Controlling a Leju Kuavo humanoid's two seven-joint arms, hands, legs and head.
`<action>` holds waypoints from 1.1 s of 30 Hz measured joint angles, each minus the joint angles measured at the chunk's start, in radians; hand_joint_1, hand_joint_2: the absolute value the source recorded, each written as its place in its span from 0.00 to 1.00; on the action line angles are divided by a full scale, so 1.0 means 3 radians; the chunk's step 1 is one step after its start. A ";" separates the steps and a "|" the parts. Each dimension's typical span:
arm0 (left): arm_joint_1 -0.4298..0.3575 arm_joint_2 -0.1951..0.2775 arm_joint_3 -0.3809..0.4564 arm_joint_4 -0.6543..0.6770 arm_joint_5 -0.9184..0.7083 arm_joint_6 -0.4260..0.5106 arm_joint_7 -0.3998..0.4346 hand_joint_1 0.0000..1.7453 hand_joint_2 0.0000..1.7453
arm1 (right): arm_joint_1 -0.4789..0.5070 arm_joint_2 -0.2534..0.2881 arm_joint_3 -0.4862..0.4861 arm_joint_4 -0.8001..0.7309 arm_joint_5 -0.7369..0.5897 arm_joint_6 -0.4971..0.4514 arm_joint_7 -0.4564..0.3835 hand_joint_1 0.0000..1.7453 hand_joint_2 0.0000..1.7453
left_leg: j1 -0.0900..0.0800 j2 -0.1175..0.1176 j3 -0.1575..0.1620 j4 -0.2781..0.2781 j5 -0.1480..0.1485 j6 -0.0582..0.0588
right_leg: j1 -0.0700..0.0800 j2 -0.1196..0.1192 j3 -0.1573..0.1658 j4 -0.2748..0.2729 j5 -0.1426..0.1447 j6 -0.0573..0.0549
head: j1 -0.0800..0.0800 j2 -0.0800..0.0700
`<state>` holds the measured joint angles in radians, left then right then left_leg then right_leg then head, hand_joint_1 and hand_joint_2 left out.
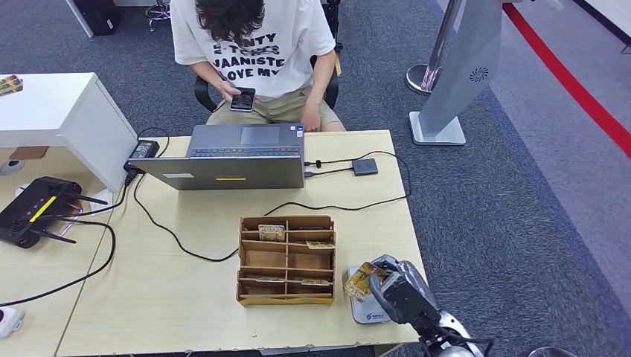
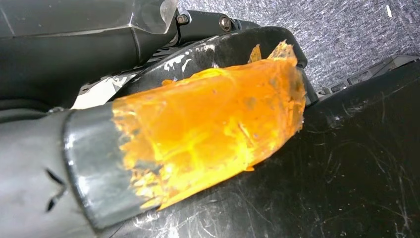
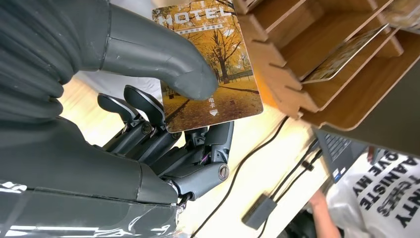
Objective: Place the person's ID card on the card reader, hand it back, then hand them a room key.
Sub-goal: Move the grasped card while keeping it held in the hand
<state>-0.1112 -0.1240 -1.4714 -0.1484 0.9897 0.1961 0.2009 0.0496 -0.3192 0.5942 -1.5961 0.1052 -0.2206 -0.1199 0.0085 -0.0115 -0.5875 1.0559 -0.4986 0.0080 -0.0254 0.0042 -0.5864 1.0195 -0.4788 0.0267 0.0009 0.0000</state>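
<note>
The room key (image 3: 213, 64) is a hotel card printed with a yellow autumn tree scene and the word "HOTEL" across one end. The right hand (image 1: 393, 286) pinches it, thumb pressed on the printed face and darker fingers behind. It sits tilted at about five o'clock on the table, just beside the wooden card rack (image 1: 286, 260) and above the white card reader (image 1: 364, 311), which lies flat near the table's front edge. More cards lie in the rack's slots.
</note>
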 joint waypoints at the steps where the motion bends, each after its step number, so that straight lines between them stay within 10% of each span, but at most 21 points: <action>1: 0.0000 0.0000 0.0000 0.0000 0.0002 -0.0002 0.0001 0.00 0.00 | 0.0009 0.0000 -0.0013 0.0002 0.0041 -0.0008 0.0018 1.00 1.00 | 0.0000 0.0000 0.0000 0.0000 0.0000 0.0000 | 0.0000 0.0000 0.0000 0.0000 0.0000 0.0000 | 0.0000 0.0000; 33: -0.0001 0.0000 -0.0001 0.0000 -0.0042 -0.0034 0.0033 0.00 0.00 | -0.0093 0.0174 0.0037 0.0412 0.0437 0.0055 0.0210 1.00 1.00 | 0.0000 0.0000 0.0000 0.0000 0.0000 0.0000 | 0.0000 0.0000 0.0000 0.0000 0.0000 0.0000 | 0.0000 0.0000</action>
<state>-0.1116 -0.1240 -1.4717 -0.1484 0.9772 0.1860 0.2110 0.0218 -0.2669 0.6054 -1.4725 0.2362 -0.2041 -0.0568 0.0085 -0.0115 -0.5876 1.0559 -0.4986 0.0080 -0.0254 0.0042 -0.5863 1.0196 -0.4788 0.0267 0.0010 0.0000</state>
